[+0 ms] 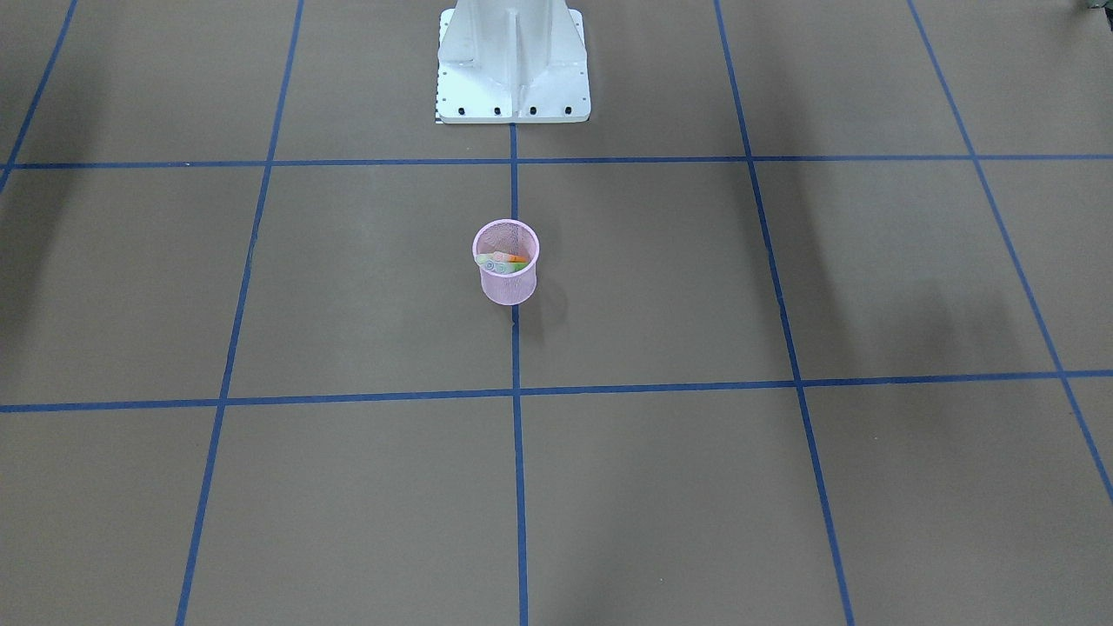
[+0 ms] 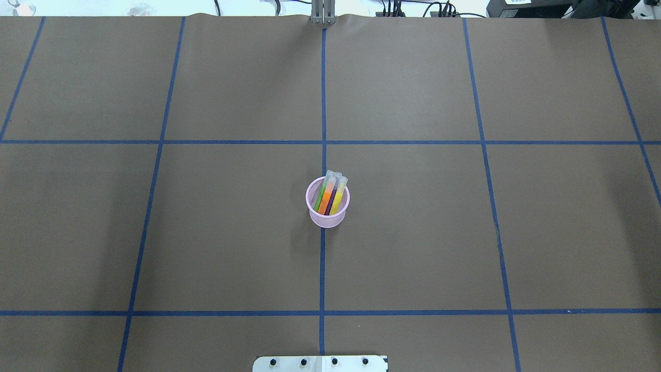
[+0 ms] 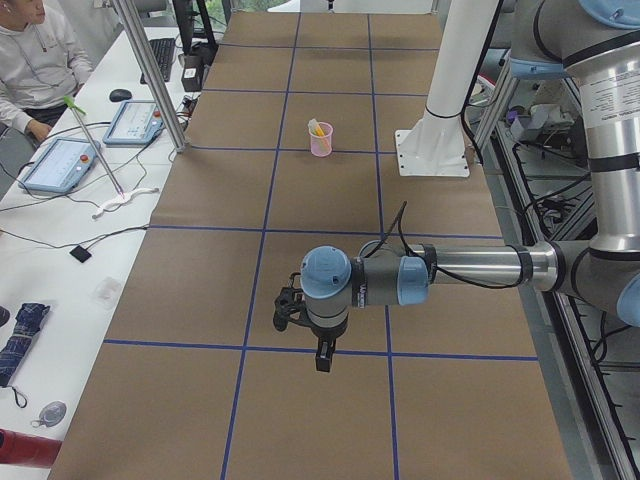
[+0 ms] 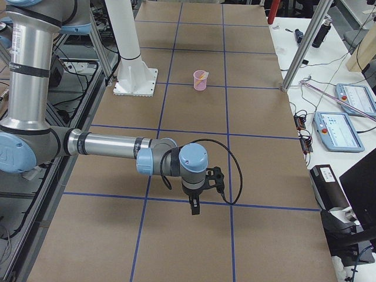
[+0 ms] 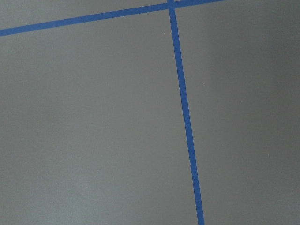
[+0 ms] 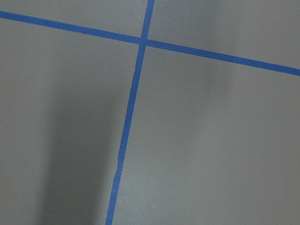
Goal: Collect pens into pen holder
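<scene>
The pink mesh pen holder [image 2: 326,221] stands upright at the table's centre on a blue tape line; it also shows in the front view [image 1: 509,289] and in both side views [image 3: 320,140] [image 4: 200,80]. Several pens [image 2: 330,194] (green, orange, purple, yellow) stand inside it with their pale caps up and leaning on the far rim. No pens lie on the table. My left gripper [image 3: 322,358] hangs over the table far from the cup; I cannot tell if it is open or shut. My right gripper [image 4: 194,207] hangs likewise at the other end; I cannot tell its state.
The white robot base [image 1: 513,65] stands behind the cup. Blue tape lines [image 2: 323,103] grid the brown table. An operator [image 3: 30,60] and teach pendants [image 3: 60,160] [image 4: 338,130] are beyond the table's edge opposite the base, by aluminium posts [image 3: 150,70].
</scene>
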Robot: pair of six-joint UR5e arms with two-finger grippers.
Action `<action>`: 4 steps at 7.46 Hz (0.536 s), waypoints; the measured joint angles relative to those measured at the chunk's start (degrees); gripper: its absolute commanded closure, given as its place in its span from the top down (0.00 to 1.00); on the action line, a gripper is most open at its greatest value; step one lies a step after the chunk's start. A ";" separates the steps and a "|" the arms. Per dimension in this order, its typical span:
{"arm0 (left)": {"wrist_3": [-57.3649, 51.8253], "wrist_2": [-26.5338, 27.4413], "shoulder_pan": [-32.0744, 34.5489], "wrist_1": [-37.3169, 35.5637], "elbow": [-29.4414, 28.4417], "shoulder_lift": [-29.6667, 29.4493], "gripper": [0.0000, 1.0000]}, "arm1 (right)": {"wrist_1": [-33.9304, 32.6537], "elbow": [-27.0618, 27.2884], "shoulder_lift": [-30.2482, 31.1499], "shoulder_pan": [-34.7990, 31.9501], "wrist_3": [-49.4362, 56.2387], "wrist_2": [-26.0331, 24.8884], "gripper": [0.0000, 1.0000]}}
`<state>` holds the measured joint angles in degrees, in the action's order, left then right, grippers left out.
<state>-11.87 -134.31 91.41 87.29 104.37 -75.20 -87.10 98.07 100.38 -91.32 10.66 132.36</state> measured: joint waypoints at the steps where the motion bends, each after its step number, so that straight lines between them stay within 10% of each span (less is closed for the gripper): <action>1: 0.00 -0.06 0.00 0.04 0.01 -0.03 1.00 | 0.00 0.11 -0.12 0.00 -0.04 0.02 1.00; 4: 0.01 0.01 -0.06 0.02 -0.49 0.04 1.00 | 0.06 0.41 -0.52 0.05 -0.04 0.11 1.00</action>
<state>-11.85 -134.30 91.35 87.31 103.88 -75.16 -87.05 98.48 99.86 -91.27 10.62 132.47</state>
